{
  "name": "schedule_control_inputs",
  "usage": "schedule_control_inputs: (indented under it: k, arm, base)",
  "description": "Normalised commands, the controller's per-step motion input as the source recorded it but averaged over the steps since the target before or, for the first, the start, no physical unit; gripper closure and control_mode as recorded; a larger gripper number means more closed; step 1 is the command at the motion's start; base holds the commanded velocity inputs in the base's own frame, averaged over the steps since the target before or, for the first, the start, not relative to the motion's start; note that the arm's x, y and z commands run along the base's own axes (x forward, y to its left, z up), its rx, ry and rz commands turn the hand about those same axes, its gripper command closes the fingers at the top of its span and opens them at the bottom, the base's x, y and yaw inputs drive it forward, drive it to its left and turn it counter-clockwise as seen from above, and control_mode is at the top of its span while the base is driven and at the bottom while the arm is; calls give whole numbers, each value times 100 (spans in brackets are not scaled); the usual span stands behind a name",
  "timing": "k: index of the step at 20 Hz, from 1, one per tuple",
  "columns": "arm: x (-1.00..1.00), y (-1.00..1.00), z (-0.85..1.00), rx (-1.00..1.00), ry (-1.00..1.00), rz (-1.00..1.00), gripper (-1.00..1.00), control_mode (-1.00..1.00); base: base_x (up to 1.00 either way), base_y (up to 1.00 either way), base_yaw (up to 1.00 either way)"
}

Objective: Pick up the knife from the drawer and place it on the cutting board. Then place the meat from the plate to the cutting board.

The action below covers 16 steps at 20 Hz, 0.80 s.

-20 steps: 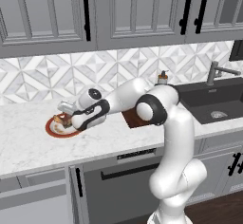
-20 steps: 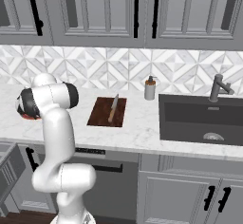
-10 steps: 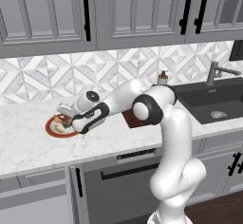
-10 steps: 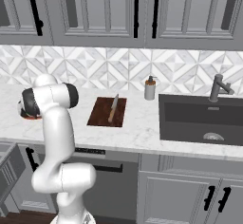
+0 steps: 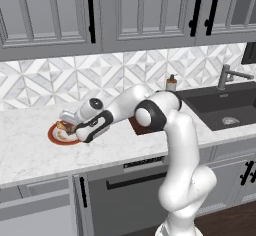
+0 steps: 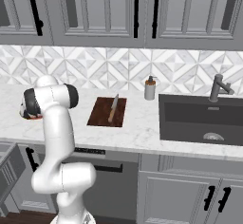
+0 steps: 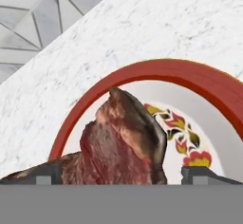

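Over at the left end of the marble counter, I am hanging the gripper low above the plate, with the arm reaching leftward from its base. I am looking along the gripper in the hand view, where the meat is sitting on the plate, right between the two dark fingertips. I am keeping the fingers spread wide apart, one on each side of the chunk, and I cannot tell whether either one is touching it. The plate's white middle is showing a small painted flower pattern just right of the meat.

Farther right on the counter, the cutting board is lying flat, and the knife is resting on it with its blade pointing toward the far wall. Just right of the board, a soap bottle is standing upright near the dark sink, with the tap rising behind the basin.
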Motion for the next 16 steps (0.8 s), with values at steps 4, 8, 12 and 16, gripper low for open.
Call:
schedule_control_inputs:
  k: [4,8,12,16]
  arm:
    - [8,15,-21,0,0,0,100,-100]
    - [3,24,-22,0,0,0,100,-100]
    - [0,20,-17,0,0,0,100,-100]
    - [0,9,-6,0,0,0,100,-100]
  base:
    - [0,0,0]
    - [0,0,0]
    - [0,0,0]
    - [0,0,0]
